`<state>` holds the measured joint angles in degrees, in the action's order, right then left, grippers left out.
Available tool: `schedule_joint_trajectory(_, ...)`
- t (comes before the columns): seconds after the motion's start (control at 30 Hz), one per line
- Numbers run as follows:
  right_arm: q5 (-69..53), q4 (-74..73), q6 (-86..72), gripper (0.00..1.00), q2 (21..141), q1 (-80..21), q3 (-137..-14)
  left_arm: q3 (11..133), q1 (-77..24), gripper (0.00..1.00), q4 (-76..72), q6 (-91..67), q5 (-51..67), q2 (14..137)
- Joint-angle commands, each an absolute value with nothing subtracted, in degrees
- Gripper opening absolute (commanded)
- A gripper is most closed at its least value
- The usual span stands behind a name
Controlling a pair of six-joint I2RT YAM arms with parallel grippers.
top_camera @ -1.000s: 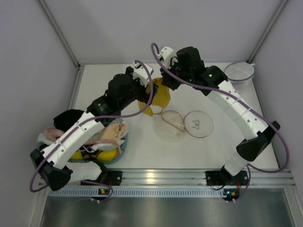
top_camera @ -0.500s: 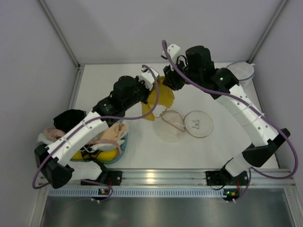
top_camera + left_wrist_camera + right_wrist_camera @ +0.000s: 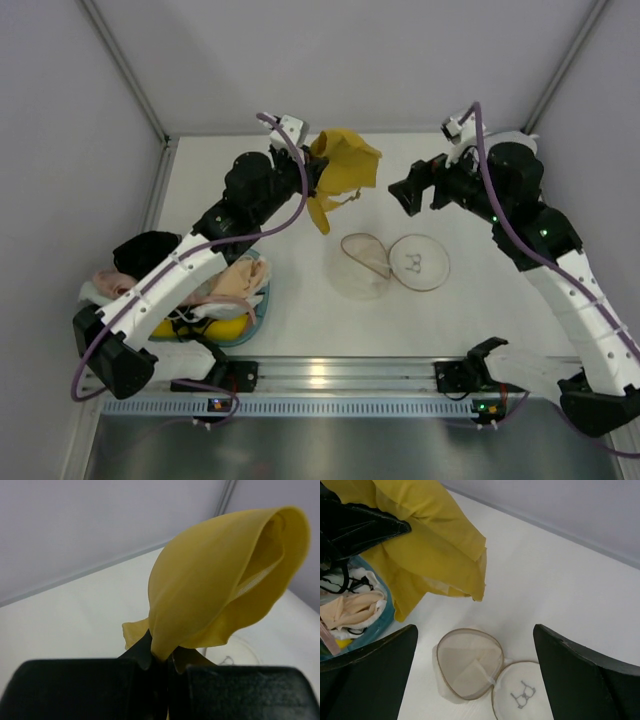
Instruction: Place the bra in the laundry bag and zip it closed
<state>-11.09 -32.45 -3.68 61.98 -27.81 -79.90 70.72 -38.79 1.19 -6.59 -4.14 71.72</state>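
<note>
Right hand (image 3: 405, 190) withdrew; left hand (image 3: 314, 176) pinches bra (image 3: 348, 163).

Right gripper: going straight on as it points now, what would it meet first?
Probably the laundry bag, lying open below it. The bra hangs just above that line, and depth is unclear.

The bra (image 3: 210, 580) is soft mustard cloth, smooth and matt, with a strip of pale fine mesh inside its fold. The laundry bag (image 3: 467, 667) is sheer whitish mesh (its rim a tan woven tape). The table (image 3: 560, 580) under the laundry bag is smooth, white and dully shiny. The left gripper (image 3: 160, 662) has fingers (image 3: 70, 690) of grainy matt black plastic; those of the right gripper (image 3: 475, 630) look slightly glossier.
</note>
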Motion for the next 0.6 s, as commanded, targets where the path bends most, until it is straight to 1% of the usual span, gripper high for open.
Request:
schedule_joint_trajectory(0.0, -11.60, -21.02, -5.97, 0.99, 57.14, -26.63, -73.94, 74.26, -38.85, 0.00, -6.06, -13.25, 2.98, 71.62)
schedule_joint_trajectory(0.1, -6.70, -20.03, -9.39, 0.99, 56.51, -25.23, -69.70, 75.32, -38.85, 0.00, -7.03, -18.60, 5.36, 73.64)
schedule_joint_trajectory(0.23, 1.99, -26.61, -17.29, 0.99, 56.69, -21.63, -64.70, 75.06, -39.02, 0.00, -8.52, -25.92, 7.03, 75.67)
schedule_joint_trajectory(0.33, 2.55, -27.94, -24.76, 0.99, 54.50, -15.84, -57.94, 73.48, -40.51, 0.00, -11.42, -27.77, 5.63, 77.25)
schedule_joint_trajectory(0.4, 1.67, -28.30, -26.36, 0.99, 51.51, -11.19, -52.86, 73.83, -41.57, 0.00, -11.60, -27.77, 4.58, 78.83)
schedule_joint_trajectory(0.5, 3.33, -29.79, -27.42, 0.99, 48.87, -7.49, -47.92, 72.95, -41.84, 0.00, -13.52, -27.68, 3.43, 80.33)
schedule_joint_trajectory(0.57, 3.78, -29.88, -28.12, 0.99, 47.82, -7.03, -45.71, 72.08, -41.84, 0.00, -15.11, -27.95, 3.51, 81.12)
